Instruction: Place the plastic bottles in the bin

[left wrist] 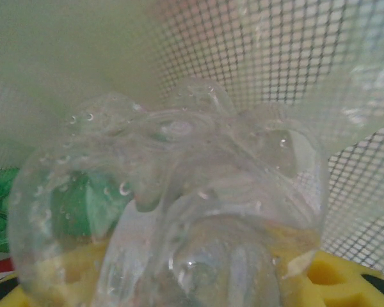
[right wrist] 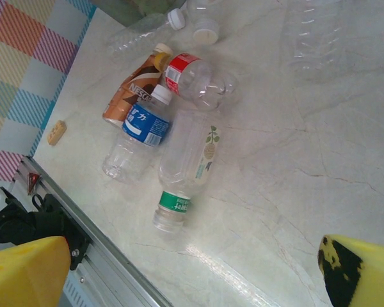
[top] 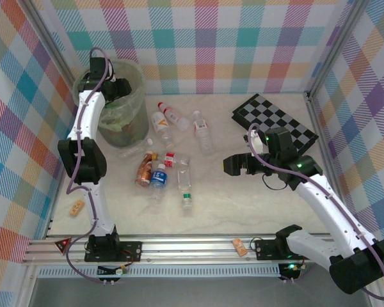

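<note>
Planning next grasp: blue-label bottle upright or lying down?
Lying down. The blue-label bottle rests on its side on the table, white cap beside the amber bottle.

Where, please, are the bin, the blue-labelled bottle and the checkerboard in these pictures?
bin [top: 139,112]: top external view, its right wall.
blue-labelled bottle [right wrist: 145,125]: right wrist view, its label.
checkerboard [top: 275,118]: top external view, its middle.

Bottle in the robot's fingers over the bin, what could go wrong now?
1. The clear bottle sits between the left fingers over the bin. It might cling to a pad instead of dropping.
2. The blue-label bottle, red-label bottle and green-cap bottle lie bunched together. If the open right fingers grab one, the others could get bumped and roll away.
</note>
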### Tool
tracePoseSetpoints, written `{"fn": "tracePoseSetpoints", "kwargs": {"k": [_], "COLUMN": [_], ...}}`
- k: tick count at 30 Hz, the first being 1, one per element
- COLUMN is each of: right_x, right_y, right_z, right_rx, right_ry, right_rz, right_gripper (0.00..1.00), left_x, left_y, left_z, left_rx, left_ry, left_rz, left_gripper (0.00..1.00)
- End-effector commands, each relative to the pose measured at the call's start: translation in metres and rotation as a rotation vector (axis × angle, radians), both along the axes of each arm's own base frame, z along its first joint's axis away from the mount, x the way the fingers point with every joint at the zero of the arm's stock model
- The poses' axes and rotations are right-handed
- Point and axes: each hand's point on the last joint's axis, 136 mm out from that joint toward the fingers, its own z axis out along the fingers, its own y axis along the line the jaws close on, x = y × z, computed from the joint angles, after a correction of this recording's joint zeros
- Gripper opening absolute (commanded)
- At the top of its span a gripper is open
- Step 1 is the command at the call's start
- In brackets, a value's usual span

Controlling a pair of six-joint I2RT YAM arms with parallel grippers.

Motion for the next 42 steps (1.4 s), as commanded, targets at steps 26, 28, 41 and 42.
{"fn": "tracePoseSetpoints", "kwargs": {"k": [26, 28, 41, 42], "right_x": [0.027, 0.036, 0.111, 0.116], "right_y": [-0.019, -0.022, 0.027, 0.031], "right_z": [-0.04, -0.047, -0.086, -0.089], "right_rx": [-0.176, -0.23, -0.458, -0.463], "right_ry": [0.035, 0.024, 0.055, 0.062], "right_rz": [-0.1, -0.125, -0.104, -0.101], "right_gripper": [0.99, 0.99, 0.99, 0.99], "left_x": [-0.061, -0.072, -0.207, -0.217], "left_y": [-0.003, -0.005, -0.092, -0.1], "left_z": [0.129, 0.146, 0.126, 0.122], "left_rx": [0.102, 0.1, -0.034, -0.043], "left_ry": [-0.194, -0.221, -0.241, -0.238], "left_rz": [-0.063, -0.067, -0.211, -0.219], "left_gripper": [0.93, 0.92, 0.89, 0.89]}}
